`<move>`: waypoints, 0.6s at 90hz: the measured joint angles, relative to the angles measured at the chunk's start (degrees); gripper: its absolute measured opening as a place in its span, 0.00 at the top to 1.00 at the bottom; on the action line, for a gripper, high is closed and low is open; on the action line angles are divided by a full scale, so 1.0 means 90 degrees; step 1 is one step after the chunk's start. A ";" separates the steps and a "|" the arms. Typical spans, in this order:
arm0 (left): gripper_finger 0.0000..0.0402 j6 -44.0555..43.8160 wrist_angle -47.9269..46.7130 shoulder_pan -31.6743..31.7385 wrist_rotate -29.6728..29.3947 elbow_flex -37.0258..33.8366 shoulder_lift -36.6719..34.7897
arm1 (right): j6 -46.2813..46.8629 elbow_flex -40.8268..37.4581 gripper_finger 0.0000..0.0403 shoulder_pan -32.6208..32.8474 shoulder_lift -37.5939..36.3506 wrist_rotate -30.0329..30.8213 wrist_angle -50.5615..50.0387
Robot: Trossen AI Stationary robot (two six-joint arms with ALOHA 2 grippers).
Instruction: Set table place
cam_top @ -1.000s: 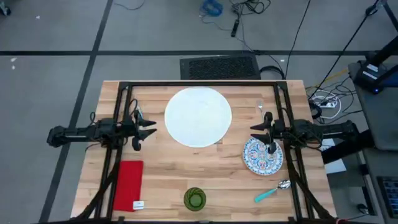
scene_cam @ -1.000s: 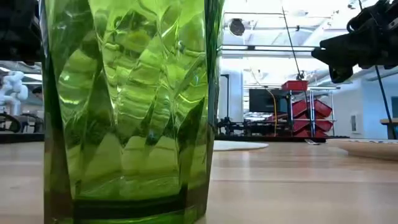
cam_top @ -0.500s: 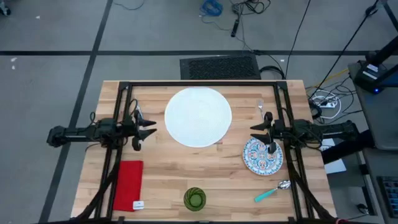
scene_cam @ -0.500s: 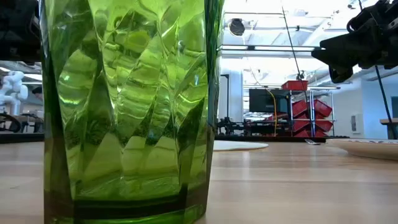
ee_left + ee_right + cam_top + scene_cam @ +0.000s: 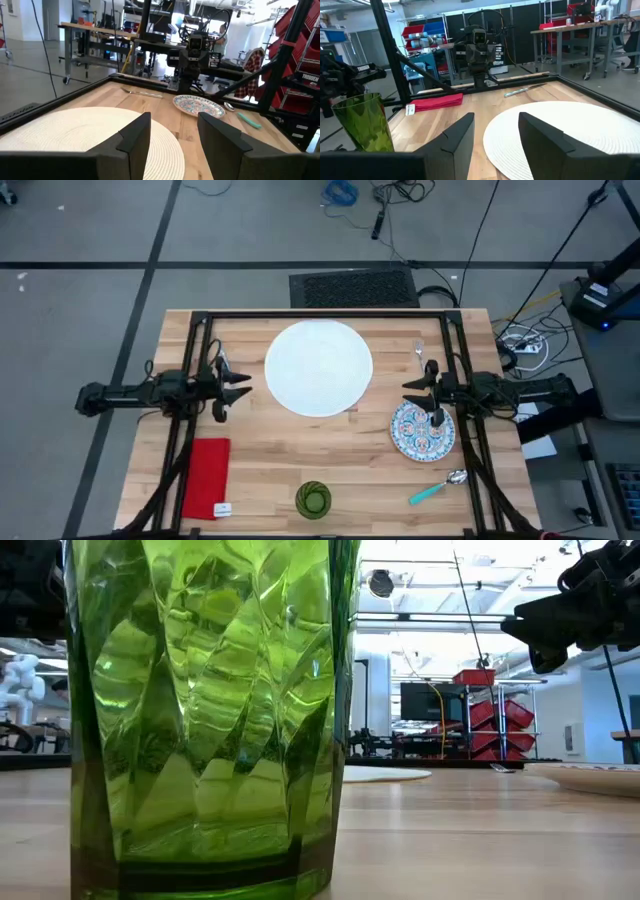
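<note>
On the wooden table (image 5: 260, 445), the large white placemat (image 5: 318, 367) lies flat at the far middle. The small patterned plate (image 5: 422, 430) lies at the right, with the silver fork (image 5: 419, 350) beyond it and the teal-handled spoon (image 5: 437, 490) nearer. The red napkin (image 5: 207, 477) lies near left. The green cup (image 5: 313, 500) stands upright at the near edge. My left gripper (image 5: 240, 389) hovers open left of the white placemat. My right gripper (image 5: 412, 393) hovers open to its right, above the patterned plate's far edge. Both point at the white placemat (image 5: 75, 130) (image 5: 570, 130).
Black frame rails (image 5: 320, 314) run along the table's far edge and down both sides. Bare wood lies between the white placemat and the cup. In the low view the cup (image 5: 200, 710) fills the left half, with my right gripper (image 5: 560, 625) high at the right.
</note>
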 joint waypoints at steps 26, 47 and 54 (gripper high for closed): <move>0.63 -0.0669 0.0280 0.0000 -0.0424 0.0003 0.0000 | 0.0030 0.0000 0.65 0.0001 0.0000 -0.0001 0.0001; 0.63 -0.0617 0.0425 0.0000 -0.0338 0.0524 0.0000 | 0.0177 0.0348 0.65 0.0001 0.0002 -0.0019 -0.0051; 0.63 -0.0614 0.0357 0.0000 -0.0343 0.0723 0.0035 | 0.0175 0.0607 0.65 -0.0001 0.0014 -0.0026 -0.0240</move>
